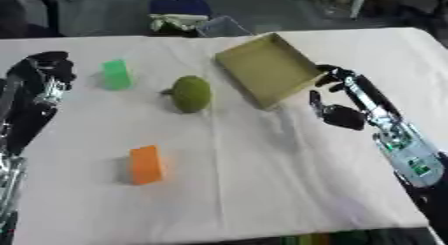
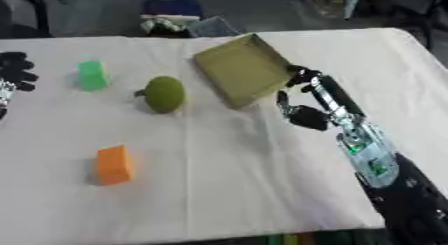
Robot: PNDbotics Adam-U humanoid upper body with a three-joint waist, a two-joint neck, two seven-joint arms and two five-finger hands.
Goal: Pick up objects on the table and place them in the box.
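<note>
An open, shallow cardboard box [image 1: 234, 62] lies askew at the table's far middle, with nothing visible inside. An olive-green round fruit [image 1: 191, 93] sits just left of it. A green block [image 1: 115, 74] stands further left. An orange block [image 1: 145, 164] stands alone nearer the front left. My right hand [image 1: 339, 113] hovers by the box's near right corner, fingers spread and holding nothing. My left hand [image 2: 14, 70] is at the far left edge, left of the green block, fingers relaxed and empty.
A white cloth [image 1: 262, 179] covers the table, with wide bare cloth in the middle and front. Beyond the far edge lie a blue and white bundle [image 1: 178, 11] and a grey container [image 1: 223, 26]. The front edge runs along the bottom.
</note>
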